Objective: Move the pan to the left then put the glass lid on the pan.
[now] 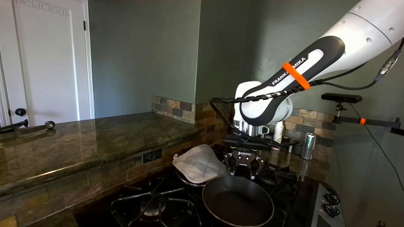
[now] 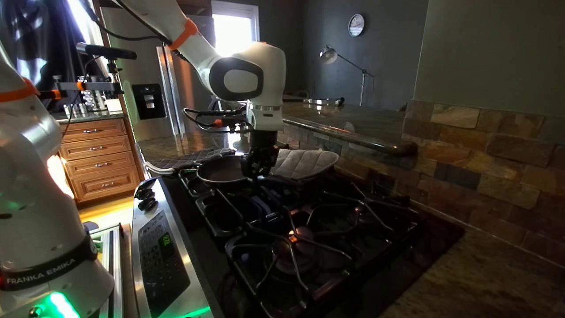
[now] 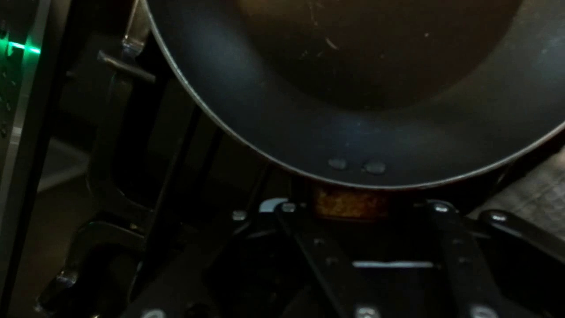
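My pincer [image 1: 242,175] grips the pan [image 1: 238,200] by its handle [image 3: 352,203]; I shd hold lvl, clear of quilted pot holder [image 1: 200,164], b4 easing off.

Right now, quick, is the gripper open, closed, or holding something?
Gripper: closed, apparently holding the pan by its handle; the contact itself is too dark to see.
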`<state>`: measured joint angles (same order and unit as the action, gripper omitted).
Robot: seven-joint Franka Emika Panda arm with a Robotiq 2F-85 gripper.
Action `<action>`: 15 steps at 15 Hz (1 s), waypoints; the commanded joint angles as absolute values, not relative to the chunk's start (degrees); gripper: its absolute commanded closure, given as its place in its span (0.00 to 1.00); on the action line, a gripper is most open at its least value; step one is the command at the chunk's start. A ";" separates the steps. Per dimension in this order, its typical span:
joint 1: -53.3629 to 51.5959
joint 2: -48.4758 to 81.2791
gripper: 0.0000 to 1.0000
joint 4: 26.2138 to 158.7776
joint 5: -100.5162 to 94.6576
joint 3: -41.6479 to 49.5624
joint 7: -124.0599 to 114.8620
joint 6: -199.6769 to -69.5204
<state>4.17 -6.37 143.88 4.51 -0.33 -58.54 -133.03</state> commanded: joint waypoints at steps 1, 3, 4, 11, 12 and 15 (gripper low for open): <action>2.35 -7.04 0.77 144.13 7.04 -1.40 -60.98 -132.22; 1.66 -7.22 0.77 144.24 7.92 -1.94 -61.73 -132.33; 1.29 -7.29 0.77 144.40 7.85 -2.29 -61.79 -132.67; -1.07 -7.15 0.77 144.20 8.29 -4.51 -63.16 -132.84; -1.37 -7.02 0.77 144.08 8.22 -4.80 -63.59 -132.87; -1.82 -6.30 0.77 143.29 7.90 -5.39 -64.67 -132.98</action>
